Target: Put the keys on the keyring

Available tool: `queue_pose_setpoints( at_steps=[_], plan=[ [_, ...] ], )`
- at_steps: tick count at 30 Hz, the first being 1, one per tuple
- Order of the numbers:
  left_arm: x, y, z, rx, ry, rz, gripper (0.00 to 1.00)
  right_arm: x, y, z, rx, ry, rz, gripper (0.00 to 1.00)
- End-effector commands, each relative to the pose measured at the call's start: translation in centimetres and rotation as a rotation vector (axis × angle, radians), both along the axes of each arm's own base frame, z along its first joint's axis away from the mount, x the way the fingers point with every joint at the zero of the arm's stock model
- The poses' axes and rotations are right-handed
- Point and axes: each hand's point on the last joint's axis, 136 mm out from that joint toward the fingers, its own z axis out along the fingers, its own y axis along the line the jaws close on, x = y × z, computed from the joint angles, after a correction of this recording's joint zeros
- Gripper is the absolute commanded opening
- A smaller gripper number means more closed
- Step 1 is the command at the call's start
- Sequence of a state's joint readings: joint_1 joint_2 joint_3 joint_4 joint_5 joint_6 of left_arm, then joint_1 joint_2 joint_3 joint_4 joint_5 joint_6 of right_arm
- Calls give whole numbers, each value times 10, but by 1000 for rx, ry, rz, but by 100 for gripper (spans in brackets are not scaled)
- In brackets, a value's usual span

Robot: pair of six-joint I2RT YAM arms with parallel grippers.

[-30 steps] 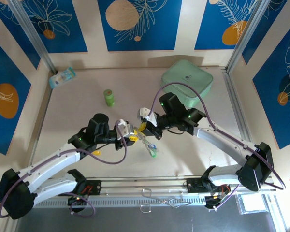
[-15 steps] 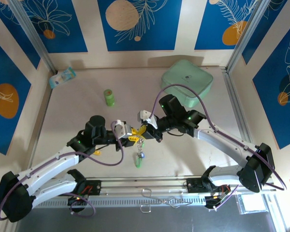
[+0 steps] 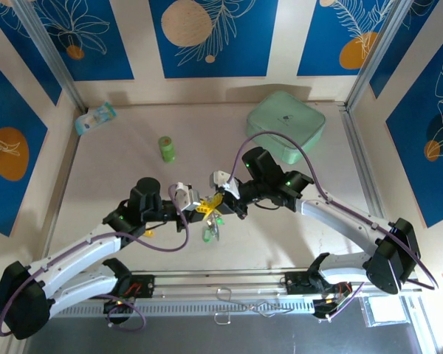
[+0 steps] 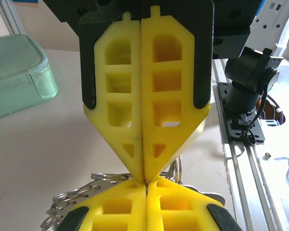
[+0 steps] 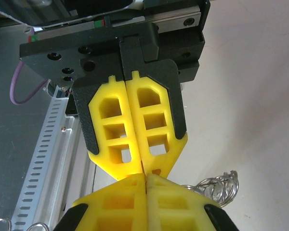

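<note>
Tip-to-tip: left tool, right tool, both clamped on keyring wire; keys dangle at 6 o'clock. Advice: hold wire taut, pry gap, feed key slowly.

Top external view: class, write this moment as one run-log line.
left pincer: shut | right pincer: shut on keyring | tips: meeting | keys: dangling below

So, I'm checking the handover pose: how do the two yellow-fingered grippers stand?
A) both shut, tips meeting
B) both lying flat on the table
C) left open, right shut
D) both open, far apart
A: the left gripper and the right gripper each show yellow fingers pressed together, tip to tip with the other's, the silver wire keyring just behind.
</note>
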State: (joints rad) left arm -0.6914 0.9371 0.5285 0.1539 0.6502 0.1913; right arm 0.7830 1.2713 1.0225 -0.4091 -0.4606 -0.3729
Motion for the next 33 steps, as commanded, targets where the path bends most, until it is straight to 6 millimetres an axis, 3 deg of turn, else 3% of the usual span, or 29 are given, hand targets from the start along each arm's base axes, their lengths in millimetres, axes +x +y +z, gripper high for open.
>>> queue_pose_setpoints(
  at_steps=[1, 2, 4, 5, 9, 13, 18, 22, 33],
  plan=[
    [2, -4, 23, -77, -78, -16, 0, -6, 7, 9, 58, -24, 24, 0],
    [3, -3, 22, -72, -83, -8, 0, -5, 5, 7, 56, -27, 14, 2],
    [5, -2, 19, -61, -90, 6, 0, 0, 0, 3, 57, -20, -11, 25],
    [6, -1, 18, -57, -94, 11, 0, 1, -3, 2, 59, -20, -21, 31],
    [9, -1, 11, -36, -108, 21, 0, 5, -14, 4, 85, -28, -53, 42],
    [9, -1, 9, -34, -122, 17, 0, 11, -30, 14, 139, -57, -105, 43],
    [7, 0, 8, -33, -146, 7, 0, 17, -43, 2, 137, -155, -148, 42],
    [5, 0, 8, -36, -147, -2, 0, 5, -39, -7, 138, -229, -68, 42],
    [3, -1, 9, -32, -145, -14, 0, 2, -18, -2, 152, -280, -7, 36]
  ],
)
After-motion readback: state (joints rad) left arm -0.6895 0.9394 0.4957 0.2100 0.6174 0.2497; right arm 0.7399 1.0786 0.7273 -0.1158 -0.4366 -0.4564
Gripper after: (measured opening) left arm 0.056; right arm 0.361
